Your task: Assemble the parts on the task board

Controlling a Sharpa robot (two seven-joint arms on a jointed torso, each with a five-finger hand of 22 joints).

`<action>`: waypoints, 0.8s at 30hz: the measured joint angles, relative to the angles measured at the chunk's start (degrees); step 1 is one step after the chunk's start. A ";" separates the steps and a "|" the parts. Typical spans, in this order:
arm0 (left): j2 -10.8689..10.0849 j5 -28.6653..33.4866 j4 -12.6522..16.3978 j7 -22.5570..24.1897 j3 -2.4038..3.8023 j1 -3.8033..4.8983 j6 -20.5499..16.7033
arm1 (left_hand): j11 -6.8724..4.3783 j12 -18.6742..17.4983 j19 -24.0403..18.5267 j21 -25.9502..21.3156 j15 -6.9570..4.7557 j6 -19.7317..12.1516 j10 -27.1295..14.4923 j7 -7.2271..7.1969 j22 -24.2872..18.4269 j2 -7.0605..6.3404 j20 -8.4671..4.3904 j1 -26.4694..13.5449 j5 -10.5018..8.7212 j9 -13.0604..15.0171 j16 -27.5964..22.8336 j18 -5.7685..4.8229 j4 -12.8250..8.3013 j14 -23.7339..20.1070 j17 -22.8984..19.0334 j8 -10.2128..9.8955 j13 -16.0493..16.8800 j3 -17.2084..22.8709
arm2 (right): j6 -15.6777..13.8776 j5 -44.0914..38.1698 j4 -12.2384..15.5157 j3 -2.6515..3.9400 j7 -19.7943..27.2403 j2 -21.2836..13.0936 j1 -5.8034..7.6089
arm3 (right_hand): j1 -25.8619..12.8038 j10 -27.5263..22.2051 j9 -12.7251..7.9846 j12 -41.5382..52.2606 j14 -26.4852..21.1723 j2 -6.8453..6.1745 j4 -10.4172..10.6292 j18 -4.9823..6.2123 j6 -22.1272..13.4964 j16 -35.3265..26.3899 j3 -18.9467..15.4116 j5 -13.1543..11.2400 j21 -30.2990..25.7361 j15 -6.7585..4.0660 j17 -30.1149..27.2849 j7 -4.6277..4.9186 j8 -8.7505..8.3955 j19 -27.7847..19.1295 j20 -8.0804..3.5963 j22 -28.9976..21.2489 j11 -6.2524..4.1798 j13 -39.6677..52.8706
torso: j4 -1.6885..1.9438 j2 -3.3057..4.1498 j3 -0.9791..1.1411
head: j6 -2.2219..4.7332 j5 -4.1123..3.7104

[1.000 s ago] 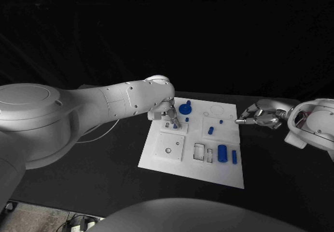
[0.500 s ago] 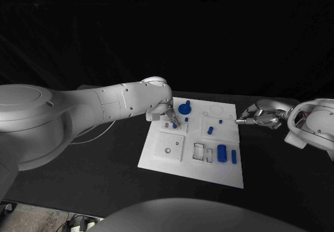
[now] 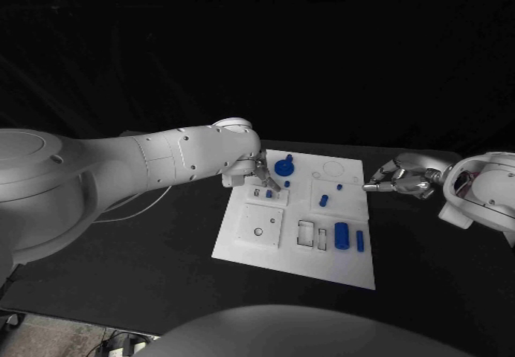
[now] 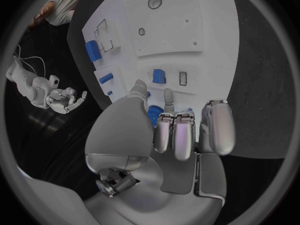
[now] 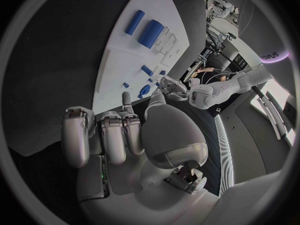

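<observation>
My left hand [image 3: 257, 177] hovers empty near a small blue part [image 4: 153, 116] on the task board [image 3: 249, 249].
Next: seat it squarely; right hand [image 3: 402, 181] waits curled, holding nothing.

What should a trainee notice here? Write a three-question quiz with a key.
1. True or false: the right hand holds the large blue cylinder.
2. Which hand reaches over the task board? A. the left hand B. the right hand C. both
3. Fill in: the large blue cylinder lies next to a thin blue bar, near the board's ___ edge in the head view.

Key:
1. False. The cylinder lies on the board, and the right hand is off to the board's side with its fingers curled in.
2. A.
3. Right.
</observation>
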 measured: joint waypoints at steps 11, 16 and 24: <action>-2.71 0.12 4.65 0.57 0.00 0.14 -0.94 | 0.00 0.00 0.00 0.33 0.00 0.97 0.00 -0.10 0.00 2.99 0.00 -1.90 0.00 -0.48 0.00 0.01 -0.01 0.00 0.00 0.30 0.00 -0.18 | 0.00 0.00 0.00 0.00 0.00 -0.28 -0.07 | 0.00 -0.02 0.00 0.03 0.00 0.00 0.00 0.00 0.00 0.00 0.00 0.00 0.00 0.00 0.00 0.00 0.00 0.00 0.00 -0.01 0.02 -0.02 | -0.01 0.01 -0.01 | 0.00 -0.24; -4.32 -1.60 8.31 0.20 -0.01 0.16 -1.21 | 0.00 0.00 0.00 0.72 0.00 1.58 0.00 -0.29 0.00 4.22 0.00 -3.52 1.32 -0.74 0.00 0.01 -0.03 0.00 0.05 0.96 0.00 -0.94 | 0.00 0.01 -0.01 0.00 0.00 -0.34 -0.11 | 0.00 -0.10 0.01 0.10 0.00 -0.01 0.00 0.00 0.00 0.00 0.00 0.00 0.00 0.00 -0.01 0.00 0.00 0.00 0.00 -0.01 0.10 -0.05 | -0.01 0.01 -0.01 | 0.00 -0.25; -5.48 -5.77 10.68 -1.89 -0.20 0.17 -2.12 | 0.00 0.00 0.00 0.99 0.00 1.79 0.00 -0.50 0.00 4.84 0.00 -5.57 7.47 0.00 0.00 0.00 -0.16 0.00 0.04 2.85 0.00 -1.89 | 0.00 0.01 -0.08 0.00 0.00 -0.30 -0.17 | -0.06 -0.11 0.01 0.20 0.00 -0.06 0.00 0.00 0.00 0.00 0.00 0.01 0.00 0.00 -0.01 0.00 0.00 0.00 0.00 -0.02 0.10 -0.06 | -0.02 -0.01 0.01 | 0.00 -0.25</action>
